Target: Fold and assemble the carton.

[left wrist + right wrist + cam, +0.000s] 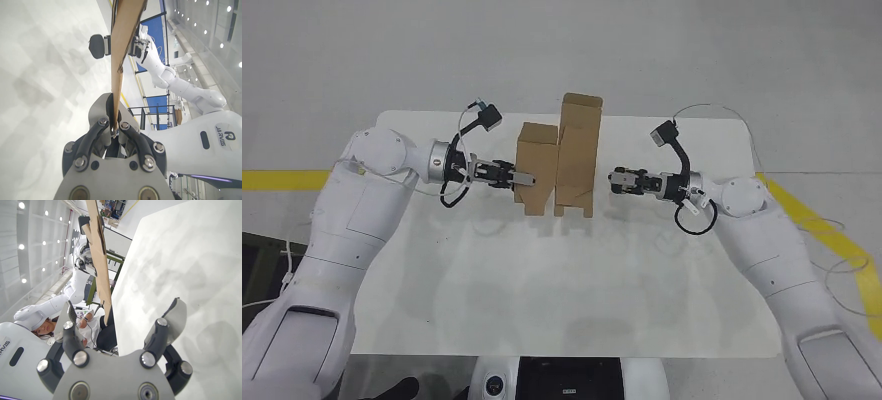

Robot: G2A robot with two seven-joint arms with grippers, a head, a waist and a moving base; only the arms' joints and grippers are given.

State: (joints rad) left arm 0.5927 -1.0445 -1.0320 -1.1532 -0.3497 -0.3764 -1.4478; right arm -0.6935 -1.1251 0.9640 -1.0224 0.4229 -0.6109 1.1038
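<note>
A brown cardboard carton (562, 160) is held up above the middle of the white table (542, 290), partly unfolded, with a lower panel on one side and a taller panel beside it. My left gripper (525, 178) is shut on the edge of the lower panel; in the left wrist view the cardboard edge (115, 91) runs down between the closed fingers (103, 106). My right gripper (610, 182) stands open just off the taller panel's far side, apart from it. In the right wrist view the carton's edge (101, 262) hangs ahead of the spread fingers (177, 311).
The white table's far edge lies behind the carton, with grey floor and yellow floor tape (282, 180) beyond. Bare table surface stretches in front of the carton towards me.
</note>
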